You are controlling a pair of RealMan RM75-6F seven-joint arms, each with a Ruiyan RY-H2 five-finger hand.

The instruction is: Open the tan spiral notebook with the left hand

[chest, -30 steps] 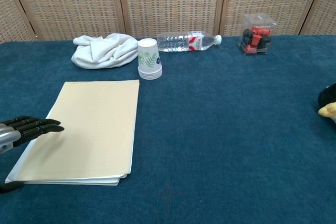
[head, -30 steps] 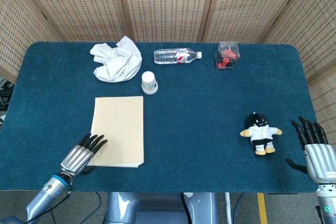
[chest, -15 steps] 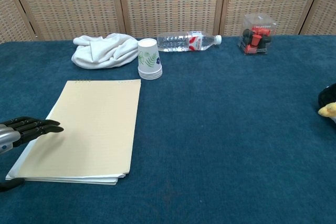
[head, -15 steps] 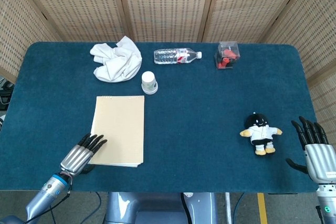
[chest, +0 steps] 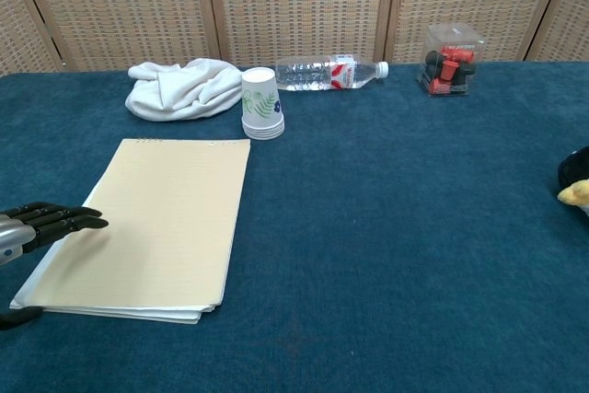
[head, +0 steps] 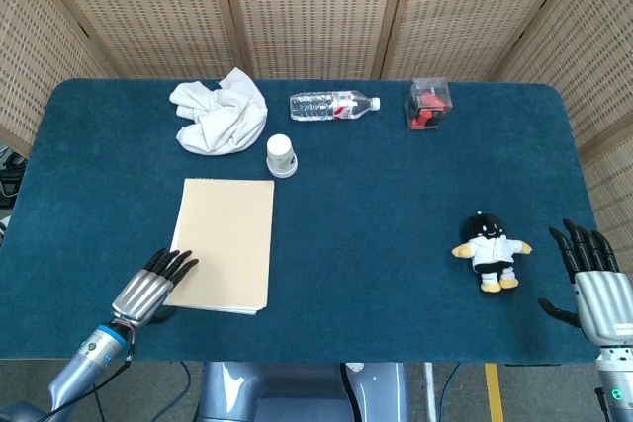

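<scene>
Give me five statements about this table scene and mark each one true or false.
1. The tan spiral notebook lies closed and flat. True.
2. The left hand is at the notebook's near left corner. True.
3. The water bottle stands upright. False: it lies on its side.
4. The right hand holds the plush doll. False: it is apart from the doll and holds nothing.
5. The paper cup sits between the white cloth and the notebook. True.
</scene>
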